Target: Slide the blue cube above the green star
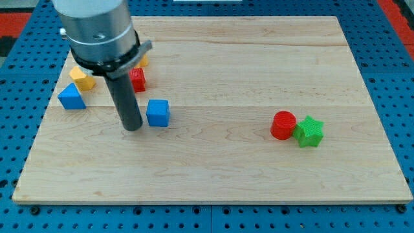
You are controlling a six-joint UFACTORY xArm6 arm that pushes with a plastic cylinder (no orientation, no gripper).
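While the rod (123, 97) stands upright over the board's left half, you find its tip (132, 127) resting on the wood just to the view's left of the blue cube (158, 112), close beside it; whether the two touch, you cannot tell from this angle. You have no pincer on this arm, only the plain rod, so nothing is held and there is no opening to report.

You see the blue cube sitting left of the board's middle, level with the tip. Your green star (309, 131) lies well apart from it, far toward the view's right and a little lower. Pressed against the star's left side is a red cylinder (283, 125); the two touch.

Look to the view's upper left and you find the other blocks clustered near the arm. A blue block (71, 96), wedge-like in shape, sits near the board's left edge. Just above it, toward the view's top, lies a yellow block (82, 77), partly covered by the arm's grey housing (97, 29). A red block (138, 79) shows just right of the rod, partly hidden behind it, and its shape you cannot make out. Above that, a sliver of orange-yellow block (143, 61) peeks from under the housing.

You have the wooden board (259, 65) lying on a blue pegboard surface (388, 77).
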